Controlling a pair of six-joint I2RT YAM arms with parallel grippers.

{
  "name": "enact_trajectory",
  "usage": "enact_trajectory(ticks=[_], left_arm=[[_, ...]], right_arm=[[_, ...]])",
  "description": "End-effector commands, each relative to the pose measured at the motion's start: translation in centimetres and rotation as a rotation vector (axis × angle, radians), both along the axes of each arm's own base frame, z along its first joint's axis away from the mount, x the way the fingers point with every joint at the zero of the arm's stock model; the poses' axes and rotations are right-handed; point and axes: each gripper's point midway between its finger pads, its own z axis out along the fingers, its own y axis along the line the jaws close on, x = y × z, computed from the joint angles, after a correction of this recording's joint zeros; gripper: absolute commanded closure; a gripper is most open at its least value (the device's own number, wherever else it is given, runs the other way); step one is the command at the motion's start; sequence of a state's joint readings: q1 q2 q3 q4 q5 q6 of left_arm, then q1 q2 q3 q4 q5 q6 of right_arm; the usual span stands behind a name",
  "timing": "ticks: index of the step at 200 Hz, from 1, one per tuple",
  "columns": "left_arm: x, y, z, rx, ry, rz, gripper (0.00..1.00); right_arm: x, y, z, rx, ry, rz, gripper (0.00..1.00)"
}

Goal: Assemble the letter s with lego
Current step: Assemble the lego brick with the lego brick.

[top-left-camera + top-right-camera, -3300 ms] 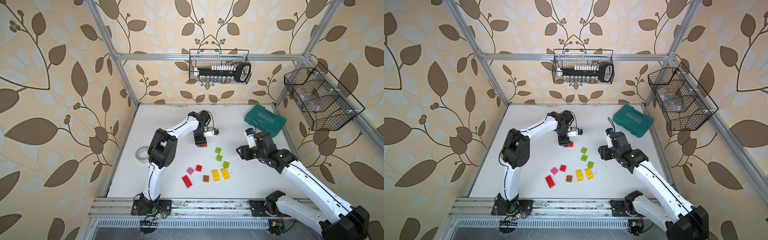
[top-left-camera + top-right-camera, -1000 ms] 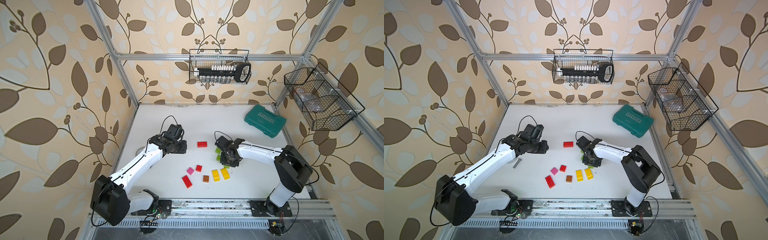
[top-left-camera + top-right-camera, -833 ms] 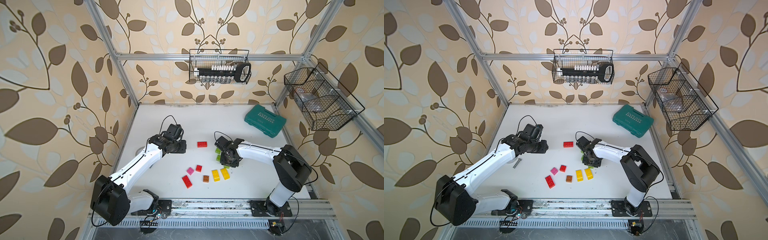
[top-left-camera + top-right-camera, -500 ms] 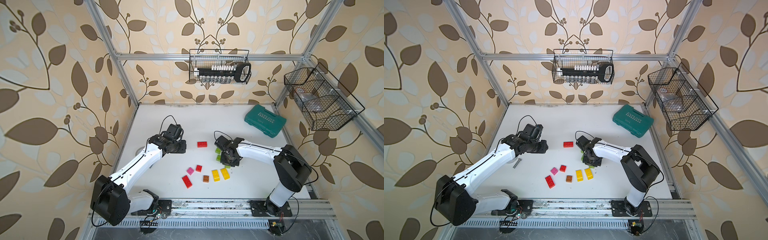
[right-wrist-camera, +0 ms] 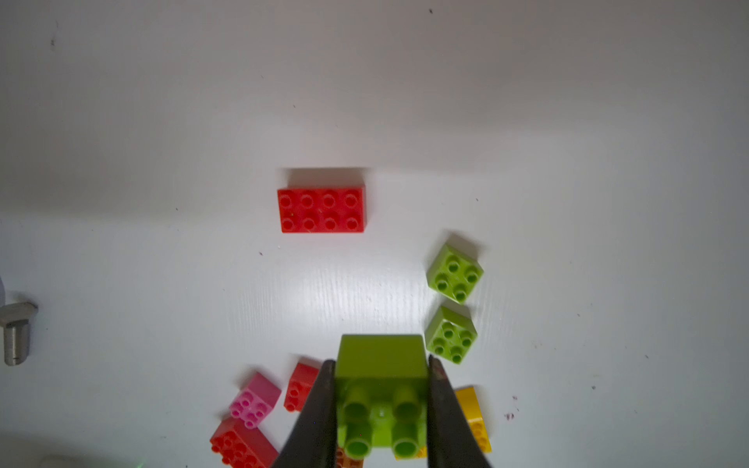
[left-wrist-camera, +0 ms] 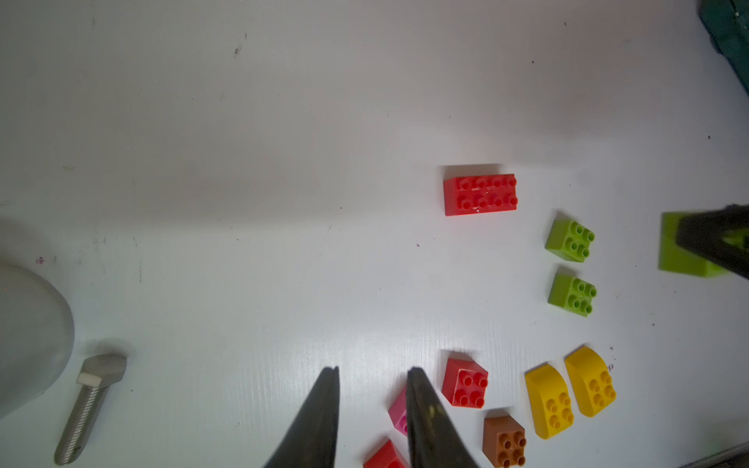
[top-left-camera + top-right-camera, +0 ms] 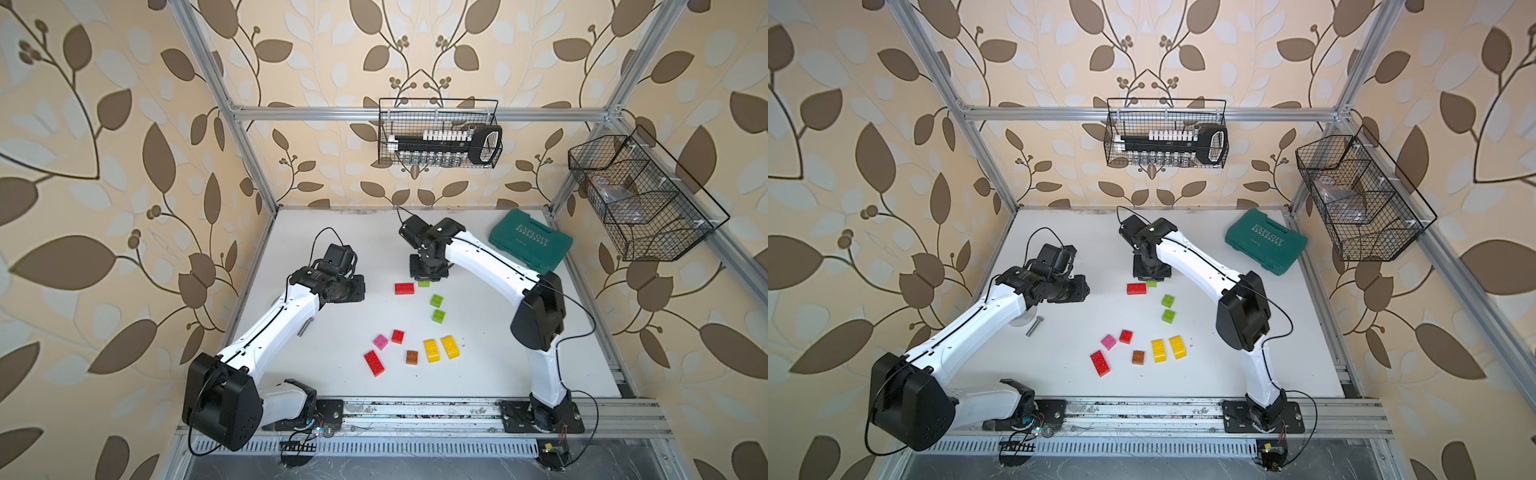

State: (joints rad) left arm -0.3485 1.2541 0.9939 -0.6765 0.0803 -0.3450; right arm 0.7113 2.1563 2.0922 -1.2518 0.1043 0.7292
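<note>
My tabletop point(image 7: 365, 237) is white and flat, with a few tiny dark specks. Near the middle lies a long red brick point(image 7: 404, 288). Close by on my right sit a lime green brick point(image 7: 436, 300) and its lime green twin point(image 7: 438, 316). Nearer to me lie a pink brick point(image 7: 380, 341), a small red brick point(image 7: 397, 336), a slanted red brick point(image 7: 374, 363), a brown brick point(image 7: 412, 357), and a yellow brick point(image 7: 431, 350) just beside a second yellow brick point(image 7: 450, 347). A metal bolt point(image 7: 303, 327) lies on my left. A teal case point(image 7: 530, 245) rests in the far right corner.
</note>
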Motion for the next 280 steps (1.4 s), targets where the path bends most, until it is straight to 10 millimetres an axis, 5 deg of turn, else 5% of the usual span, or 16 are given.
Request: enact_trajectory(ticks=[1, 56, 280], left_arm=[[0.1, -0.1, 0.9, -0.039, -0.023, 0.002, 0.68], [-0.3, 0.2, 0.6, -0.036, -0.014, 0.007, 0.67], [-0.3, 0.3, 0.2, -0.044, 0.003, 0.011, 0.65]], right_arm=[[-0.3, 0.5, -1.5, -0.048, 0.1, 0.053, 1.0], [3.0, 2.3, -5.3, -0.008, 0.13, 0.021, 1.0], [3.3, 1.7, -11.2, -0.048, 0.208, 0.006, 1.0]])
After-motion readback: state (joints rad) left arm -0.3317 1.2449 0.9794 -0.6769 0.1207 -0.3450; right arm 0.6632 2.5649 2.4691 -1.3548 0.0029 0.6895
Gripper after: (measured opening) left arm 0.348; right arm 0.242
